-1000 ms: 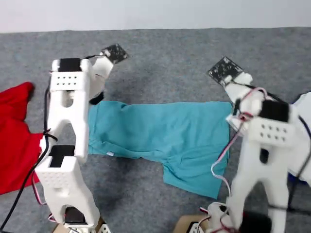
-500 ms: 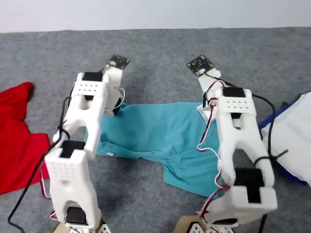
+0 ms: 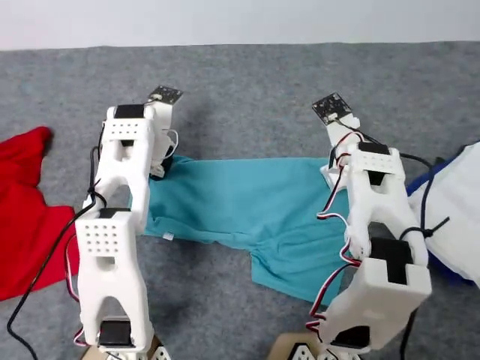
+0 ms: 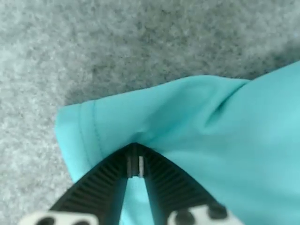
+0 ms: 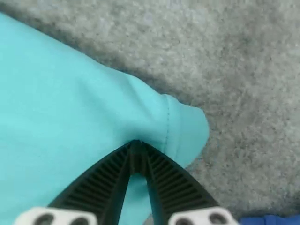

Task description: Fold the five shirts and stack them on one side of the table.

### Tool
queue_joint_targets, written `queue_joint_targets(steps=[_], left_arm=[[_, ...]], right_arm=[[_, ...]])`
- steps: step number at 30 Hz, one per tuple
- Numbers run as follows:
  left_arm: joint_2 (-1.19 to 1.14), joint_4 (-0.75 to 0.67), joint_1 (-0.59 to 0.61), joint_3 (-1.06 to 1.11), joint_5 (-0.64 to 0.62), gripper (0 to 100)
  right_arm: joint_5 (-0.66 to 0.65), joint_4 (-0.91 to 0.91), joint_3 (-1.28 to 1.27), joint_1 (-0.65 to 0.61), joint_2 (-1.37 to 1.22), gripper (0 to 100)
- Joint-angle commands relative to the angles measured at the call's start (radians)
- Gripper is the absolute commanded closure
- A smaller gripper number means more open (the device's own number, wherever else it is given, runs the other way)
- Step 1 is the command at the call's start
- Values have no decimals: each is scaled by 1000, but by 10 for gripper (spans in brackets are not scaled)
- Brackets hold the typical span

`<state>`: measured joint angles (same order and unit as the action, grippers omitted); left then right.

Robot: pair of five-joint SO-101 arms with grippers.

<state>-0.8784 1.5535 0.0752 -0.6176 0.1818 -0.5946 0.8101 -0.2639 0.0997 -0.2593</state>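
A teal shirt (image 3: 247, 214) lies spread across the middle of the grey table, partly folded. My left gripper (image 4: 135, 161) is shut on the teal shirt's (image 4: 201, 136) hemmed far-left corner, the cloth bunching at the tips. My right gripper (image 5: 137, 154) is shut on the teal shirt's (image 5: 70, 103) far-right corner beside its stitched hem. In the high view the left arm (image 3: 131, 150) stands over the shirt's left end and the right arm (image 3: 367, 187) over its right end.
A red shirt (image 3: 26, 210) lies crumpled at the table's left edge. A white garment (image 3: 457, 206) over something blue (image 3: 424, 184) sits at the right edge. Bare grey table (image 3: 247, 97) stretches beyond the teal shirt.
Both arms swung inward, then spread apart again. The teal shirt's far corners are now pinched and its far edge lies much as before.
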Motion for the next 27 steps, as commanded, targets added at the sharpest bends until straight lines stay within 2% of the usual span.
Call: queue_joint_targets(steps=[1, 8, 13, 18, 27], left_arm=[[2, 68, 20, -130, -3, 997], [-5, 187, 2, -358, -5, 997], [-14, 129, -12, -354, -9, 997], [-120, 37, -11, -321, -9, 997], [-207, 83, 63, -463, 17, 997]], right_arm=[[-20, -2, 81, 24, 15, 989], [-20, 125, 222, -15, 47, 989], [-21, 110, 232, -56, 36, 989], [-23, 76, 236, -56, -50, 989], [-69, 58, 299, 27, -142, 989]])
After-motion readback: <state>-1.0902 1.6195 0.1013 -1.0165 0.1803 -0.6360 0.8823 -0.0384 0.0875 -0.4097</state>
